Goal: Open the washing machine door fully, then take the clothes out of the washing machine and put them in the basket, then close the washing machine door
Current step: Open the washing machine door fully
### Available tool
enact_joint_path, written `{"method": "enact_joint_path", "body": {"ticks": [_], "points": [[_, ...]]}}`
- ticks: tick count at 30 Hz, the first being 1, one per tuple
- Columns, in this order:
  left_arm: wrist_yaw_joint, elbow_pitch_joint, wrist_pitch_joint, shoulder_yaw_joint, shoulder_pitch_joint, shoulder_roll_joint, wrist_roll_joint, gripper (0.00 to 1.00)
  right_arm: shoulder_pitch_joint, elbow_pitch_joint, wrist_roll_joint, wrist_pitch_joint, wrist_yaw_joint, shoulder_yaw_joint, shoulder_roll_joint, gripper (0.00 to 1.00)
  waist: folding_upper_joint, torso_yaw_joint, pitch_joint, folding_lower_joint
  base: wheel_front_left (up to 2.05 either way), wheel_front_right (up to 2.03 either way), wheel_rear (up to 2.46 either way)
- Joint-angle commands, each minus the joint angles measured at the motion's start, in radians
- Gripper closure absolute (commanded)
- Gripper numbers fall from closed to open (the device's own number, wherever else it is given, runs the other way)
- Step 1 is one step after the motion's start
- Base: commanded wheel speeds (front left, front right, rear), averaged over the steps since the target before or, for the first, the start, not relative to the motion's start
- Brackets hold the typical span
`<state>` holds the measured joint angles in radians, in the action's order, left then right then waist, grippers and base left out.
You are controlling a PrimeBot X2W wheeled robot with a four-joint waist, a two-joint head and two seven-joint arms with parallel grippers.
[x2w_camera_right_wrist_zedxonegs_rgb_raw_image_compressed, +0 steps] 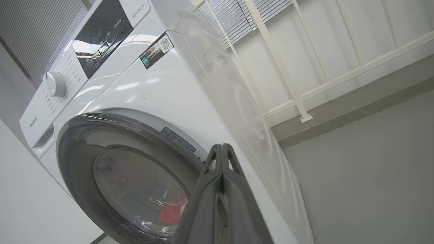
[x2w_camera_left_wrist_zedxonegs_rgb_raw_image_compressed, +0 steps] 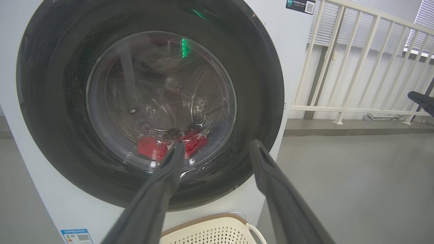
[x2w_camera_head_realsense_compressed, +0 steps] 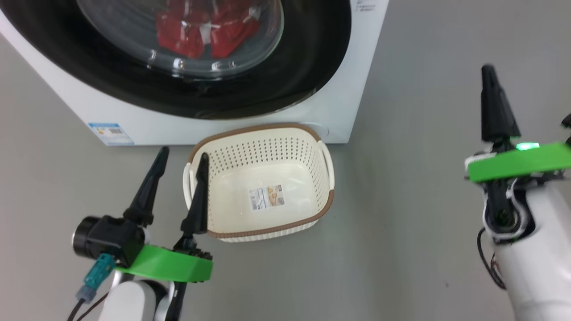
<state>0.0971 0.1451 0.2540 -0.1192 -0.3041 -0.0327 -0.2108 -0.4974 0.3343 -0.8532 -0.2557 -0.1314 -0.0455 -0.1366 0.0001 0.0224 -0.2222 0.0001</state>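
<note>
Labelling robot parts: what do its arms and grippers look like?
White arms, bright green wrist plates. The left gripper and right gripper have long tapering black jaws. Teal connector and black cables at the left wrist; green light on the right plate.

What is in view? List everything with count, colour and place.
washer: 1, white, on the floor behind the basket
door: 1, black rim, clear glass, shut on the washer's front
clothes: one heap, red with white, in the drum behind the glass
basket: 1, cream with brown rim, on the floor before the washer
sticker: 1, pale, on the basket's bottom
label: 1, blue, on the washer's lower front
dial: 1, white, on the washer's panel
railing: 1, white, beside the washer
floor: grey
left claw: 1, dark, open, by the basket's left side
right claw: 1, dark, shut, over the floor beside the washer
</note>
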Motion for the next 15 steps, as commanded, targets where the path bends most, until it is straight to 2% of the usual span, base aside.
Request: {"method": "enact_joint_path", "body": {"ticks": [1,7,8,15], "points": [[-0.003,-0.040,0.008,0.017,-0.030,-0.018,-0.001,0.00,-0.050,-0.009,-0.069,-0.004,0.001,-0.043,-0.015,1.00,-0.0001,0.027,-0.038,0.0000,0.00,0.00,0.00],[-0.014,-0.075,0.008,-0.016,-0.049,-0.018,0.004,0.00,-0.166,0.006,-0.335,0.049,0.001,-0.094,-0.090,1.00,-0.0001,0.057,-0.096,0.0000,0.00,0.00,0.00],[-0.014,-0.075,0.008,-0.016,-0.049,-0.018,0.004,0.00,-0.166,0.006,-0.335,0.049,0.001,-0.094,-0.090,1.00,-0.0001,0.057,-0.096,0.0000,0.00,0.00,0.00],[-0.030,-0.098,0.008,-0.034,-0.069,-0.018,-0.009,0.00,-0.283,0.000,-0.578,0.199,0.001,-0.122,-0.160,1.00,-0.0001,0.078,-0.168,0.0000,0.00,0.00,0.00]]}}
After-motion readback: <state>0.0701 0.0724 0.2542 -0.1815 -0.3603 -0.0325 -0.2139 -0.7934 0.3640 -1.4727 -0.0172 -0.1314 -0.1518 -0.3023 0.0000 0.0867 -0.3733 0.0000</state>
